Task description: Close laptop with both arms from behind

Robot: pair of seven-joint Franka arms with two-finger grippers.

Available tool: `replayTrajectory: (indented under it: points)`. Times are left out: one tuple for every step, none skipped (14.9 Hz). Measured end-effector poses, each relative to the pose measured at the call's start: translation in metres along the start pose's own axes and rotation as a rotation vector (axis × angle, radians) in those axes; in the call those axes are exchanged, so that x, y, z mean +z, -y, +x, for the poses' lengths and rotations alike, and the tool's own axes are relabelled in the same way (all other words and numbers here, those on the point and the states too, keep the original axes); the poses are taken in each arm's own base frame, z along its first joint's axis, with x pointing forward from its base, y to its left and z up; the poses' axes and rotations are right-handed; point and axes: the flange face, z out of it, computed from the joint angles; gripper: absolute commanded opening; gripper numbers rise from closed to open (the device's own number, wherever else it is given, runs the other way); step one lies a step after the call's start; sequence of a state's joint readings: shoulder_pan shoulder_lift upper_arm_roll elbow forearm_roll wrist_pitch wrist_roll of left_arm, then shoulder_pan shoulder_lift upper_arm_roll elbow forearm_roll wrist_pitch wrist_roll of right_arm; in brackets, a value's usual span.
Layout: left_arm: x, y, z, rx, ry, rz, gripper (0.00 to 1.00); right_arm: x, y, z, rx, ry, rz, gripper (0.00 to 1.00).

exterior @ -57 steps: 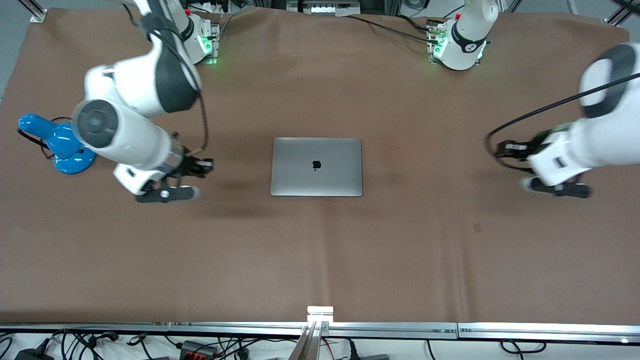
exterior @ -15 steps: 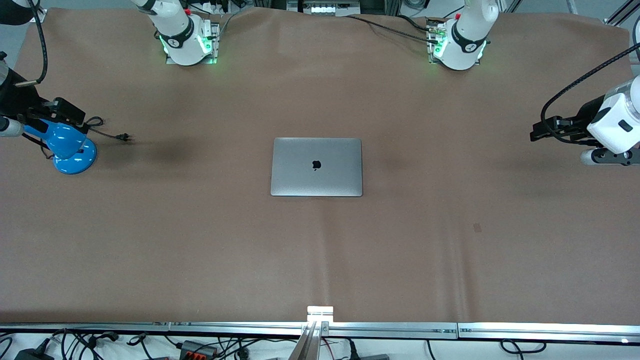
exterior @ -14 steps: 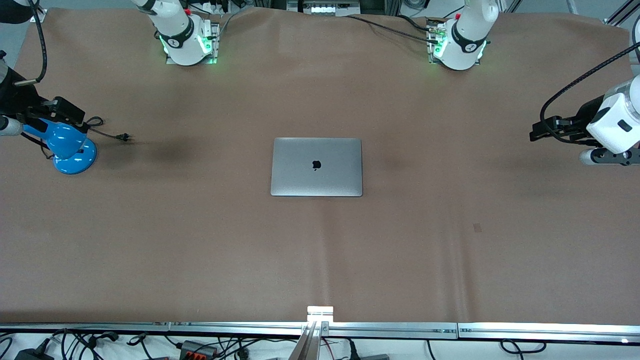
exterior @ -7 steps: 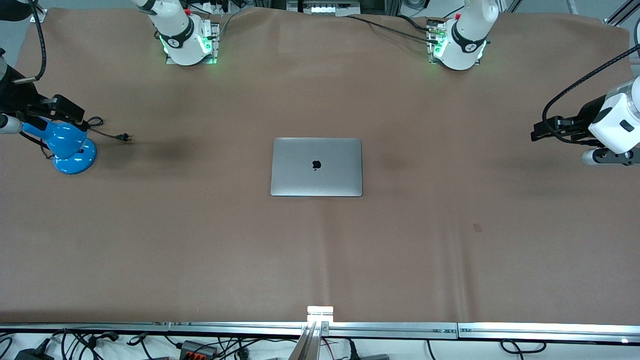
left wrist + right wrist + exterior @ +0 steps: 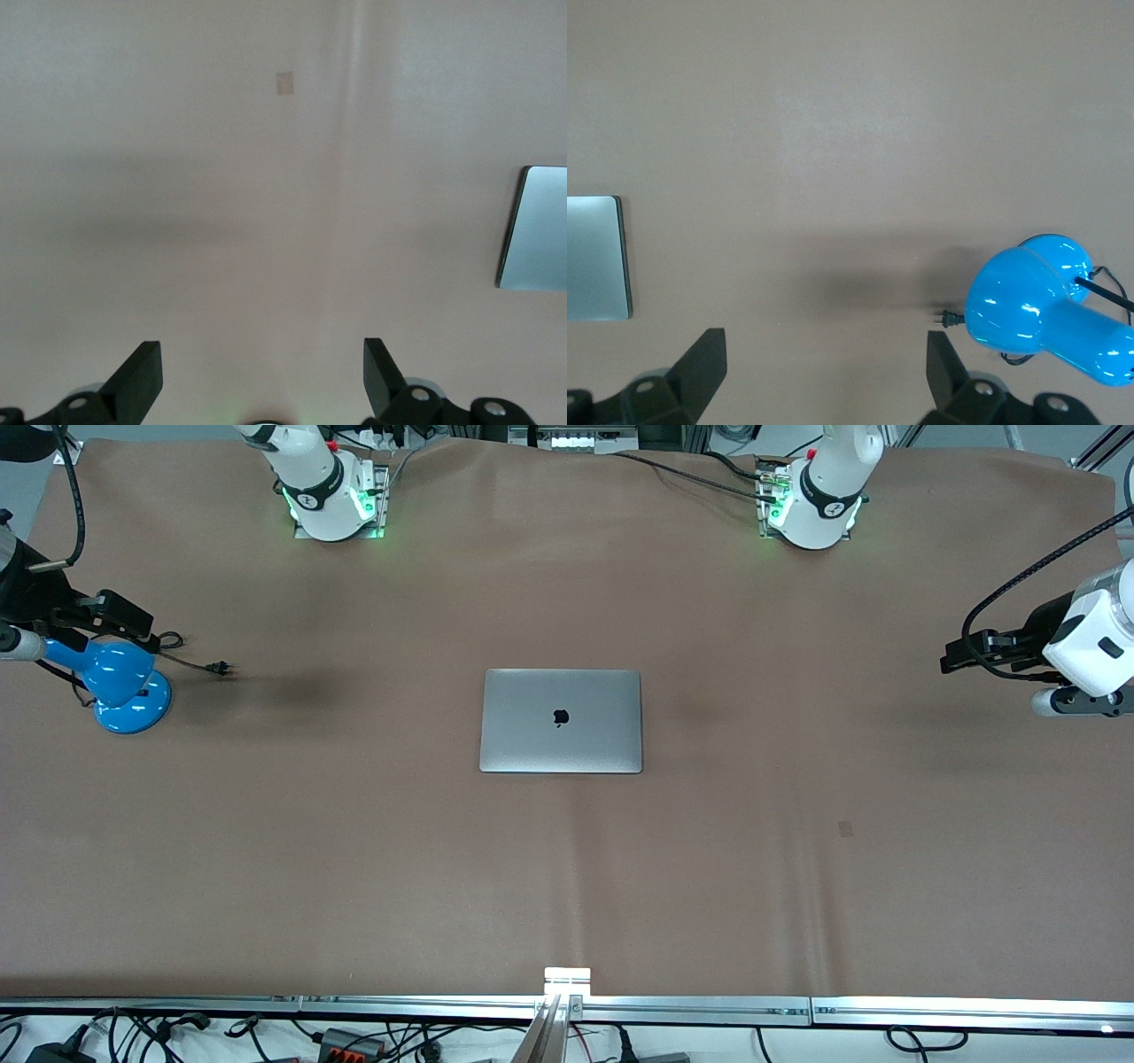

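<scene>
The laptop (image 5: 561, 721) lies shut and flat at the middle of the brown table (image 5: 354, 850), lid logo up. The left gripper (image 5: 262, 376) hangs over the table's left-arm end, jaws spread wide and holding nothing. The right gripper (image 5: 826, 369) hangs over the right-arm end, above the blue lamp (image 5: 115, 682) and its loose plug (image 5: 220, 667), equally wide and unladen.
</scene>
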State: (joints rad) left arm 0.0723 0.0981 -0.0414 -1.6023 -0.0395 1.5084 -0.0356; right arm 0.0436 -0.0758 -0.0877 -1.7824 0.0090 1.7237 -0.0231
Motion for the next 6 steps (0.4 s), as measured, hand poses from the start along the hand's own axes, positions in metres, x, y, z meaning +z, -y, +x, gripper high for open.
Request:
replayTrajectory:
  points:
    - [0.0001,-0.0007,-0.0003,-0.004,0.002,0.0,1.0,0.0001,0.0,-0.0001,0.0,0.001,0.0,1.0]
    - [0.0002,-0.0016,-0.0004,-0.007,0.003,0.001,1.0,0.0001,0.0,-0.0001,0.0,0.001,0.0,1.0]
    - [0.0003,-0.0023,-0.0005,-0.01,0.003,0.001,1.0,0.0002,0.0,-0.0002,0.0,0.002,0.0,1.0]
    - [0.0003,-0.0028,-0.0006,-0.011,0.004,0.001,1.0,0.0003,0.0001,-0.0004,0.0,0.004,0.0,1.0]
    - [0.0004,-0.0028,-0.0006,-0.012,0.004,0.001,1.0,0.0004,0.0001,-0.0005,0.0,0.005,0.0,1.0]
    - [0.0004,-0.0028,-0.0007,-0.013,0.005,0.001,1.0,0.0005,0.0001,-0.0006,0.0,0.006,0.0,1.0]
